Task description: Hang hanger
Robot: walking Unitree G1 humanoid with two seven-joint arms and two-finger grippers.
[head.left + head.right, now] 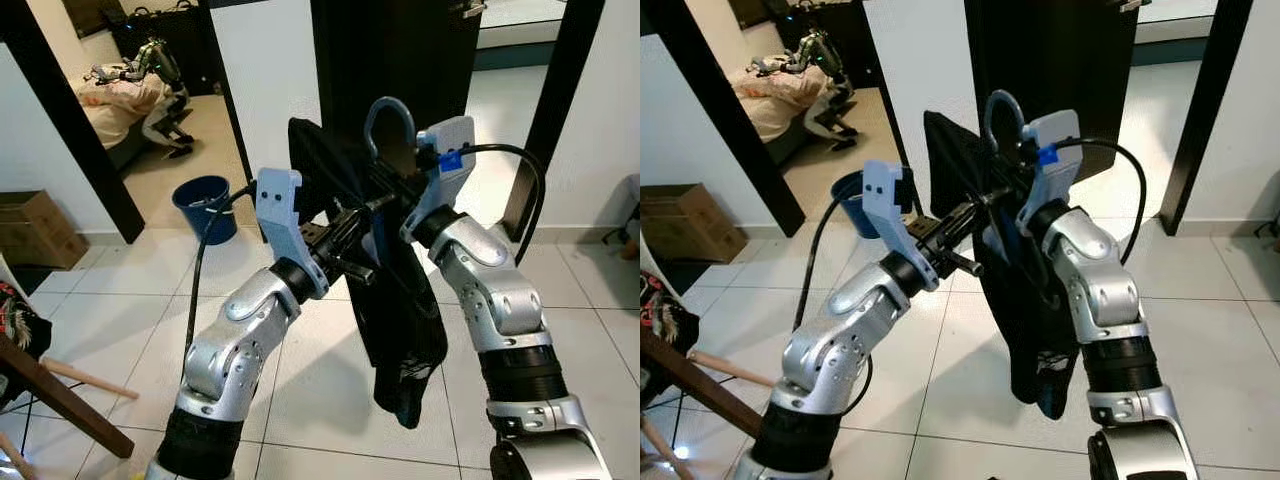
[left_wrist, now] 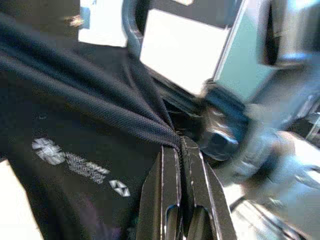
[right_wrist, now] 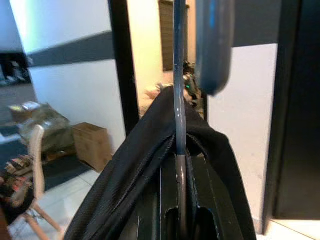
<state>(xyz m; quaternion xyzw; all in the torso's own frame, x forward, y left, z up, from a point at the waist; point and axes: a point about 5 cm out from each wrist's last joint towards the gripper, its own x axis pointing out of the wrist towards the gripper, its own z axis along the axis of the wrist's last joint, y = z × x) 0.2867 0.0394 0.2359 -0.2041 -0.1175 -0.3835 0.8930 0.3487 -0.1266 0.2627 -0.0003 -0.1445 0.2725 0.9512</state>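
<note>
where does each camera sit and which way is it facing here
Left eye view: on the head, looking forward and down at both silver arms raising a black fabric garment on a blue-grey plastic hanger.
Right eye view: its stereo twin, same scene.
Left wrist view: along the left end effector, shut on the garment.
Right wrist view: along the right end effector, shut on the hanger.
All four share the garment.
</note>
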